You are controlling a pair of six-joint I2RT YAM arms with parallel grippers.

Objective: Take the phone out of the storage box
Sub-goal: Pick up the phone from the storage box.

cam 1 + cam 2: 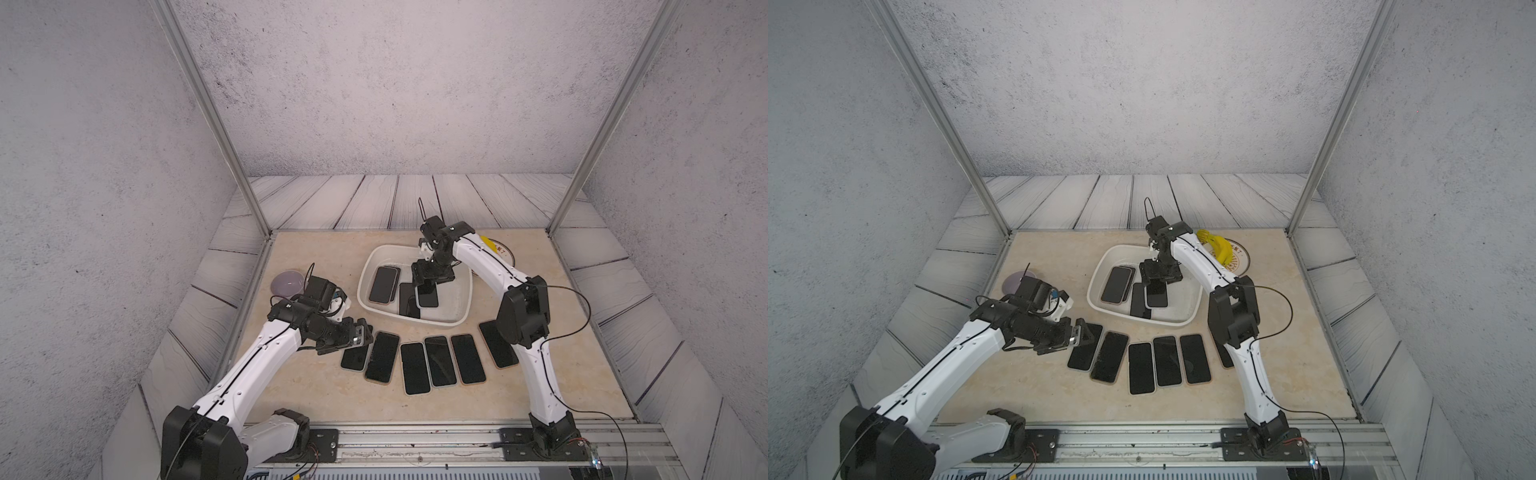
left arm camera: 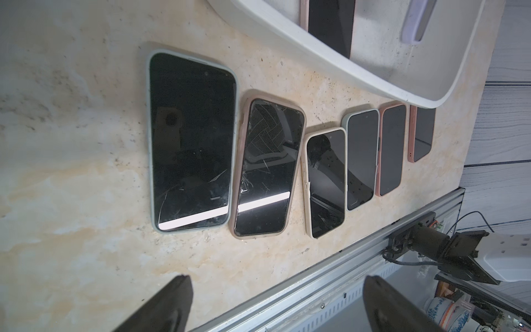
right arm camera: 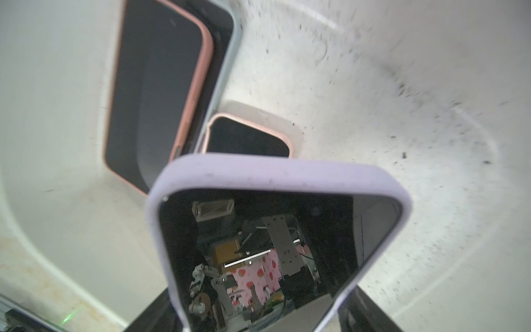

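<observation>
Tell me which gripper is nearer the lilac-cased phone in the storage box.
Right. The right gripper is closed on the lilac-cased phone inside the storage box; the left gripper hangs open outside it, over the phone row.

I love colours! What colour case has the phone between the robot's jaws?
Lilac; the phone case shows best in the right wrist view.

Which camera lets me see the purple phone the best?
The right wrist view: the lilac-cased phone fills the picture, close up. In both top views it is small, partly under the right gripper. The left wrist view catches only its lilac edge.
</observation>
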